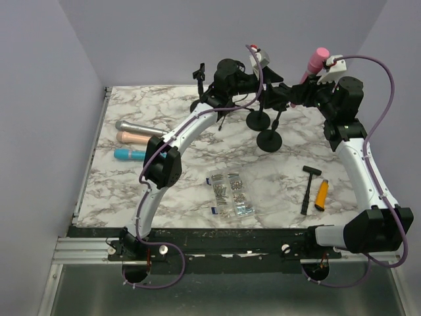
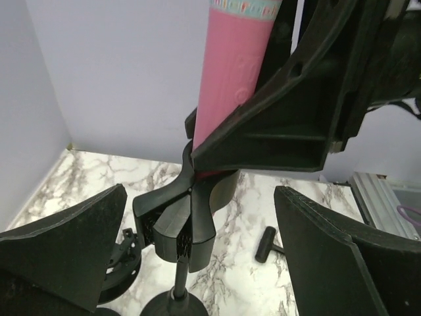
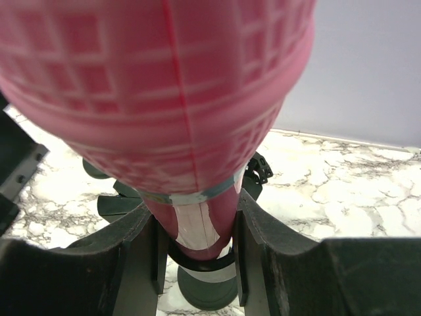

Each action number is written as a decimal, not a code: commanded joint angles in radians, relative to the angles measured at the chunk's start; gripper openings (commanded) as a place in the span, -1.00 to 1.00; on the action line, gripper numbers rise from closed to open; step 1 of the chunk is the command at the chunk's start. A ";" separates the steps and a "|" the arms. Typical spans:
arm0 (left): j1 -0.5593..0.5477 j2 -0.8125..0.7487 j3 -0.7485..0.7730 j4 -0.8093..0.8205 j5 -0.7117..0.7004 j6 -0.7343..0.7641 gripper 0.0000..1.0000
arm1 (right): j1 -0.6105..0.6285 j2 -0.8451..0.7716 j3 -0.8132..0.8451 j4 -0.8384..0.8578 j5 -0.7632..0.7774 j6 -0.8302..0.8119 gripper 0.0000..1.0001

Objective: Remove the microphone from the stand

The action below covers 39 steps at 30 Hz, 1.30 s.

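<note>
Starting nearest the arm bases: a clear bag of screws [image 1: 230, 195] lies on the marble table [image 1: 276, 172], well in front of the stand [image 2: 185, 230]. A hammer [image 1: 308, 189] with an orange-handled tool [image 1: 321, 195] just beside it sits in front of the stand too, off to its right.

Further back, well to the stand's left, three spares lie side by side: teal mic [image 1: 130, 155], peach mic [image 1: 139, 137], grey mic [image 1: 139, 126].

At the stand itself, the left gripper [image 2: 200, 191] is spread wide with a finger on each side of the clip, gripping nothing (as far as I can see). The pink microphone [image 2: 230, 72] stands upright with its tail end seated in the stand's clip. The right gripper [image 3: 197, 230] is clamped on its handle just above that clip.
</note>
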 commanded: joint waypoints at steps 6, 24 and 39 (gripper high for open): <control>-0.027 0.114 0.101 -0.049 0.096 0.013 0.97 | 0.018 -0.003 -0.004 -0.125 -0.093 0.046 -0.99; -0.032 -0.004 -0.136 0.157 0.057 -0.102 -1.00 | 0.025 0.019 0.125 -0.190 -0.030 0.077 -0.99; -0.044 -0.041 -0.134 -0.051 -0.043 -0.008 -0.34 | 0.026 0.174 0.716 -0.396 0.046 0.148 -0.99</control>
